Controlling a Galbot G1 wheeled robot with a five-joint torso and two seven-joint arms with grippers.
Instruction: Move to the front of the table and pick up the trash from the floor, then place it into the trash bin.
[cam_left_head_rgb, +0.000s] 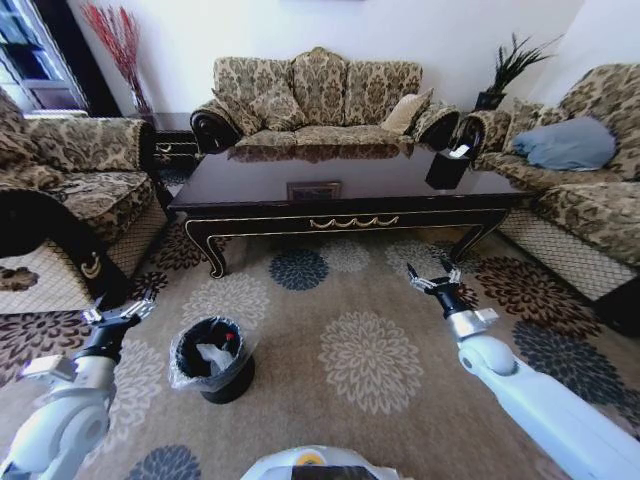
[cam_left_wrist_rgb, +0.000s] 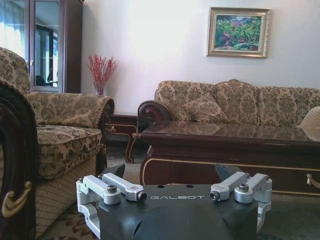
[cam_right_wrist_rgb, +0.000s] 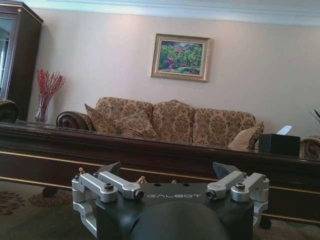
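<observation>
The long dark table (cam_left_head_rgb: 350, 205) stands straight ahead, across the patterned carpet floor (cam_left_head_rgb: 370, 350). The small black trash bin (cam_left_head_rgb: 212, 358) with its clear liner sits on the carpet to my front left. Inside it lies trash (cam_left_head_rgb: 215, 356): a white crumpled piece and a bit of red. My left gripper (cam_left_head_rgb: 120, 312) hangs open and empty just left of the bin. My right gripper (cam_left_head_rgb: 435, 277) is open and empty above the carpet near the table's right leg. Both wrist views face the table's front edge (cam_left_wrist_rgb: 225, 145) (cam_right_wrist_rgb: 150, 150) over open fingers (cam_left_wrist_rgb: 117, 187) (cam_right_wrist_rgb: 112, 185).
A patterned armchair (cam_left_head_rgb: 70, 190) flanks the left and a sofa (cam_left_head_rgb: 580, 190) the right, with another sofa (cam_left_head_rgb: 320, 100) behind the table. A black tissue box (cam_left_head_rgb: 447, 168) stands on the table's right end. Open carpet lies between me and the table.
</observation>
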